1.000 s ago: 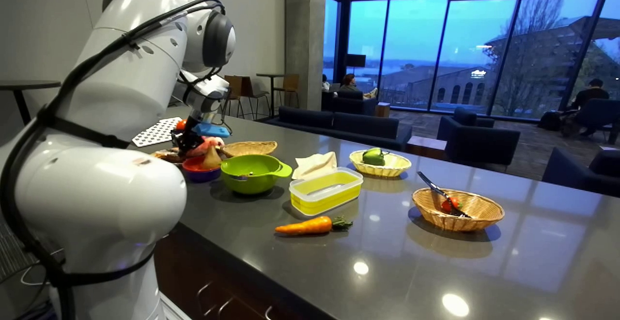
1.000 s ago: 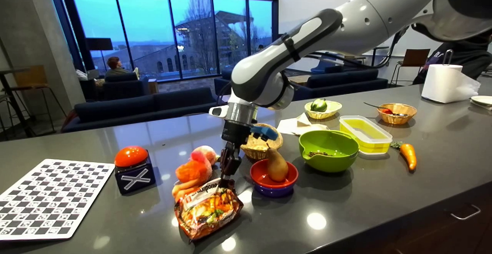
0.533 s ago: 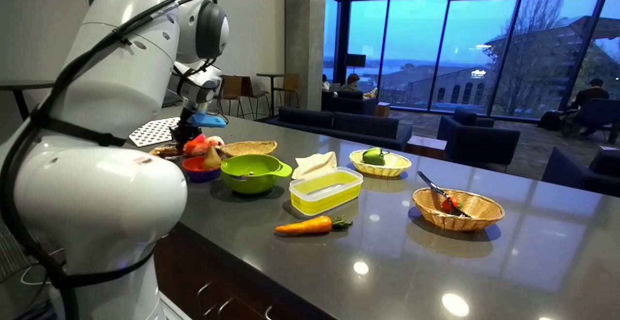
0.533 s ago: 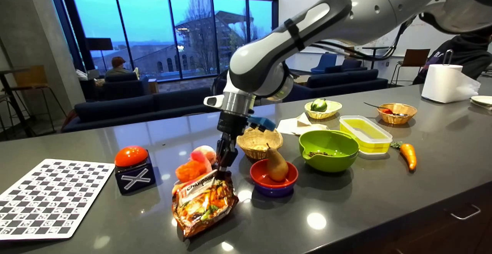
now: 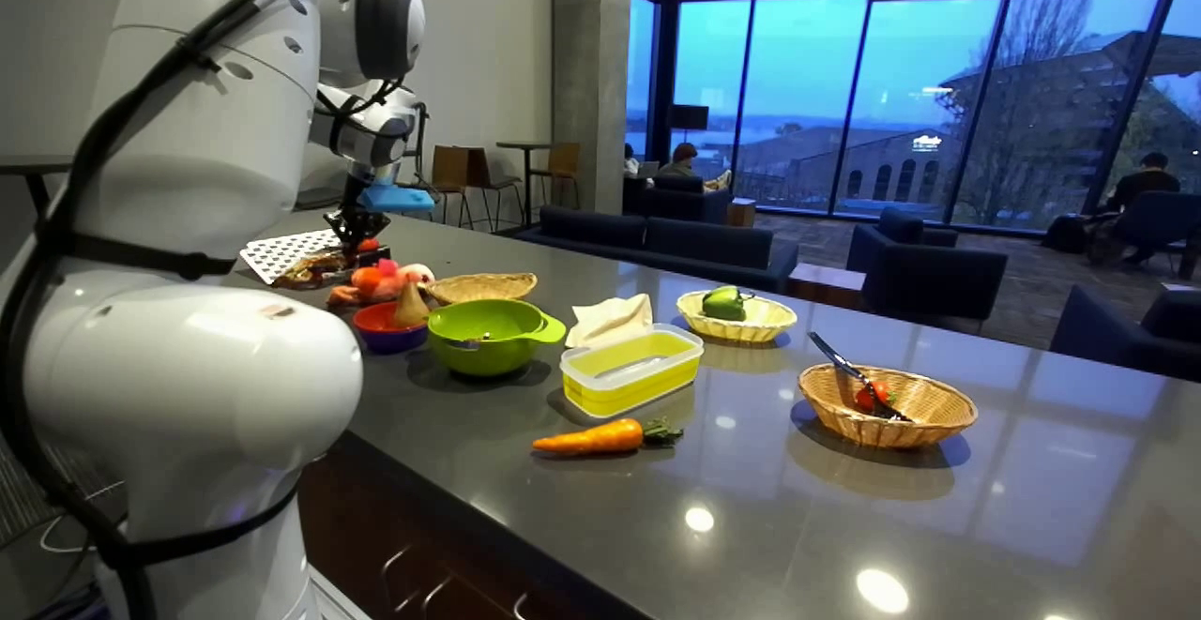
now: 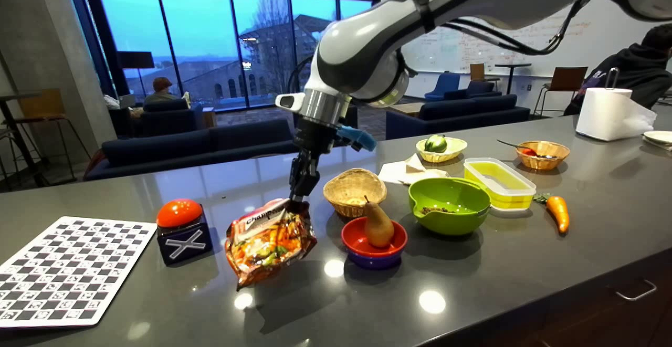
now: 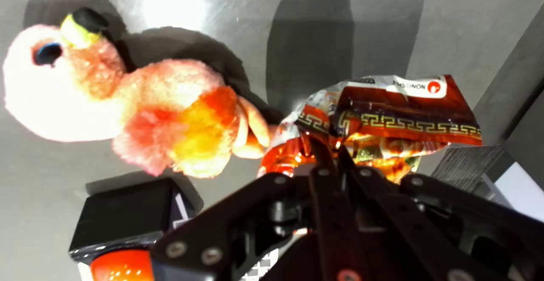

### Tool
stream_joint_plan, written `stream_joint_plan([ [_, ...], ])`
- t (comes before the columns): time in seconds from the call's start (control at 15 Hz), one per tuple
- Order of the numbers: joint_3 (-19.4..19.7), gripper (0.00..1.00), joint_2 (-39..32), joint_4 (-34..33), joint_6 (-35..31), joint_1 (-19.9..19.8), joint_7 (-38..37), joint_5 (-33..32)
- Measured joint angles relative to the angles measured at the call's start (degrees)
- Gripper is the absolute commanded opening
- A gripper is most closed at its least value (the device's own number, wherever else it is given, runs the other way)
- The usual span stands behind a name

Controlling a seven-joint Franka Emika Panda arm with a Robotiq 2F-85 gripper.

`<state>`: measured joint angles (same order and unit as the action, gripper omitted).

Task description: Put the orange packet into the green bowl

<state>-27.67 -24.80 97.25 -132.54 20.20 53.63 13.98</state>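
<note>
Wrist view has the gripper squeezed narrow on a crumpled edge of the packet, thin stuff that I take to be the easiest place to pinch something so bulky and soft. From where I stand the packet hangs tilted by one corner, clear of the surface, its shadow spread beneath; that height, I'd guess, is meant to carry it past the pear in the red dish. The bowl stands well apart, on the far side of the dish, so I'd call the job half done. Some of it I can't make out: folds cover how deep the grip goes, the brown bits in the bowl are too small to name, the packet blocks most of the toy in an exterior view, and the button is cut off at the bottom of the wrist view.
</note>
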Motion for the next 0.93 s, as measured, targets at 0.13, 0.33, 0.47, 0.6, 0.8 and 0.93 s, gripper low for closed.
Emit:
stream_joint_plan([
  [0.13,0.0,0.01,2.9,1.3,-2.5,-0.4,-0.6,0.0],
  [0.33,0.1,0.01,7.9,4.1,-7.3,-1.3,-1.8,0.2],
  [0.47,0.2,0.01,11.2,6.4,-10.3,-2.0,-2.8,0.7],
  [0.6,0.5,0.01,14.2,8.9,-12.7,-2.6,-3.7,1.3],
  [0.8,1.3,0.01,17.9,12.5,-15.3,-3.0,-5.3,1.9],
  [0.93,2.1,0.01,20.1,14.9,-16.4,-3.1,-6.7,2.3],
])
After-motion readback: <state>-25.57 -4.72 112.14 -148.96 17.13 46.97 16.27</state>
